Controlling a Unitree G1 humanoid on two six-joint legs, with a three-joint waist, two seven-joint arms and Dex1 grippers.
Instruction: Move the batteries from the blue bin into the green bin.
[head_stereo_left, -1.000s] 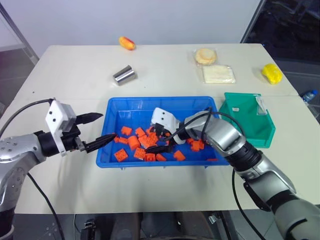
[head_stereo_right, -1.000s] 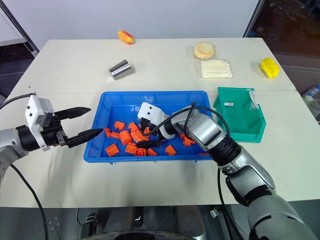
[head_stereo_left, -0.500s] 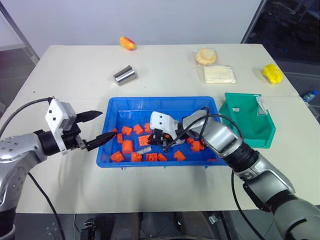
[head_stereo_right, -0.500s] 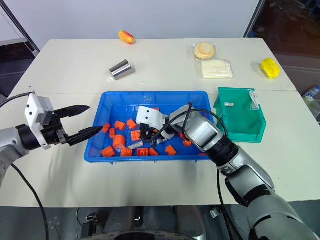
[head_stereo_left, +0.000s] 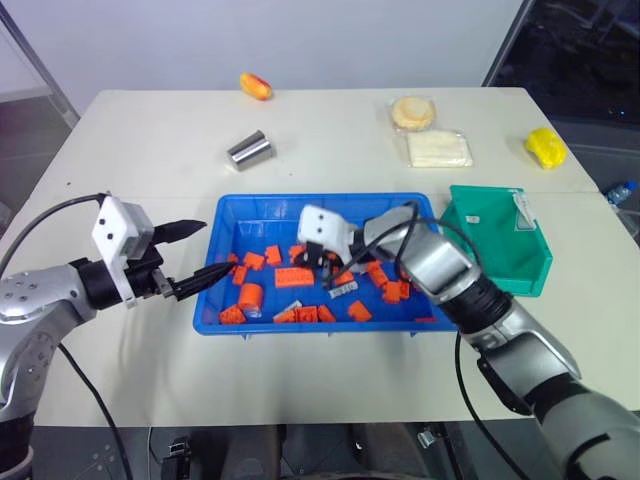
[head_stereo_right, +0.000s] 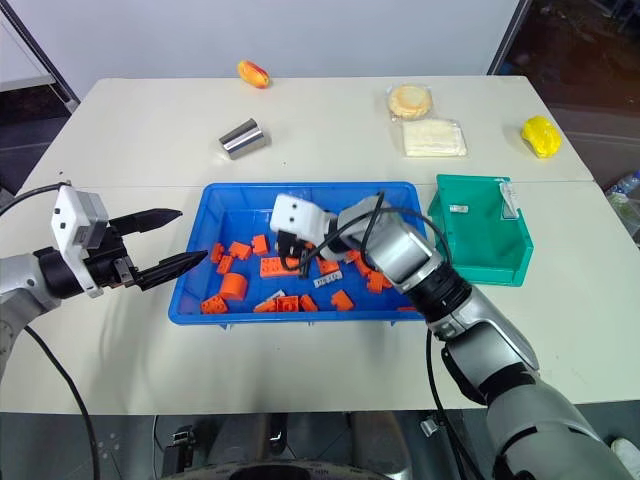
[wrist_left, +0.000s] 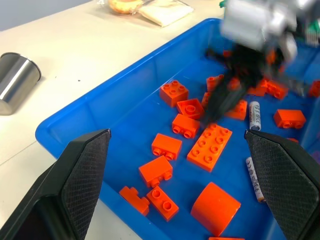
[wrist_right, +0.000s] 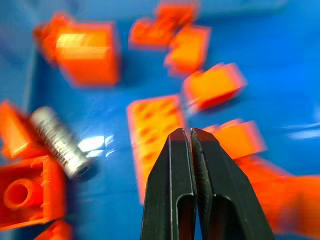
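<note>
Left end effector (head_stereo_left: 195, 257) open, empty, at 9 o'clock edge of blue bin (head_stereo_left: 250, 208). Right end effector (wrist_right: 191, 145) pinched shut on nothing, over orange blocks (head_stereo_left: 292, 277). Batteries (head_stereo_left: 344, 291) loose mid-tray — light, rigid, slick, apt to roll; pinch across mid-barrel. Green bin (head_stereo_left: 500, 250) at 3 o'clock.

A broad cream-white counter (head_stereo_left: 150, 130) spans most of the scene, its top matte and evenly lit. Behind its far edge stands a plain pale wall (head_stereo_left: 300, 40), bluish white. At the upper right a dark glazed panel (head_stereo_left: 580, 50) with a slanting frame shows dim reflections. Grey floor (head_stereo_left: 30, 130) lies beyond the counter's left corner, under a slanted grey bar
</note>
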